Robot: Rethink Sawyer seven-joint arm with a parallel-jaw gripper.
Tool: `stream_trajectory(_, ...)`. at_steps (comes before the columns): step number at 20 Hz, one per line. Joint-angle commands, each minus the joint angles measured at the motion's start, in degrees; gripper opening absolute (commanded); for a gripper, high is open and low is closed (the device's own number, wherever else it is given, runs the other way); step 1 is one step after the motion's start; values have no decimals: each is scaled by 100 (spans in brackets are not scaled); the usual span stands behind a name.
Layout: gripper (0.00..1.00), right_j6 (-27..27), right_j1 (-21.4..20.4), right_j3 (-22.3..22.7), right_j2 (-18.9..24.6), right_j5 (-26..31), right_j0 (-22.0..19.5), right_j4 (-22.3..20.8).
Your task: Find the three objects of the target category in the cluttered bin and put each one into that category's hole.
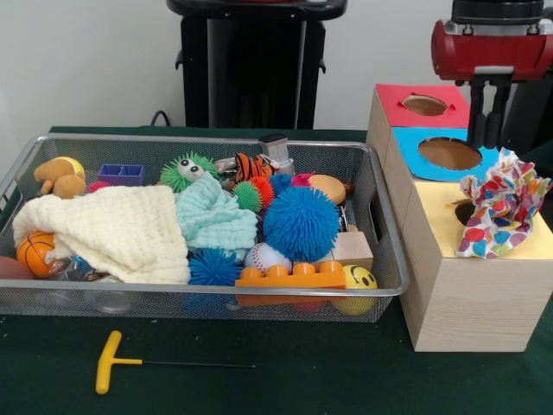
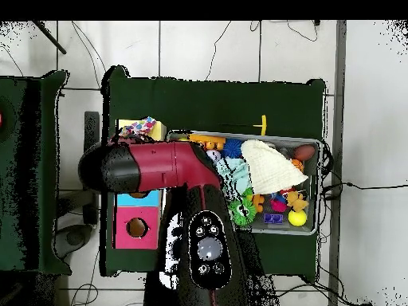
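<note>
The white cloth with colourful polka dots (image 1: 504, 205) lies bunched on the yellow top of the pale wooden box (image 1: 510, 245), slumped over the round hole (image 1: 465, 210), which shows only as a dark sliver at the cloth's edge. In the front view the black gripper (image 1: 488, 114) hangs just above the cloth and towards the blue-topped box (image 1: 448, 154); its 2 fingers sit narrowly apart, holding nothing. The wide silver wire-mesh bin (image 1: 390, 251) stands beside the boxes, so pushing the cloth in probably needs a short descent.
</note>
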Motion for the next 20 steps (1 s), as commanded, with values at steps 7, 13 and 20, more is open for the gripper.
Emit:
stream_trajectory(7, 0, 572, 185, 203, 115, 130, 156, -40)
stream_trajectory(13, 0, 559, 317, -10, 91, 234, 218, -28)
stream_trajectory(20, 0, 491, 725, -137, 206, -195, 125, -57)
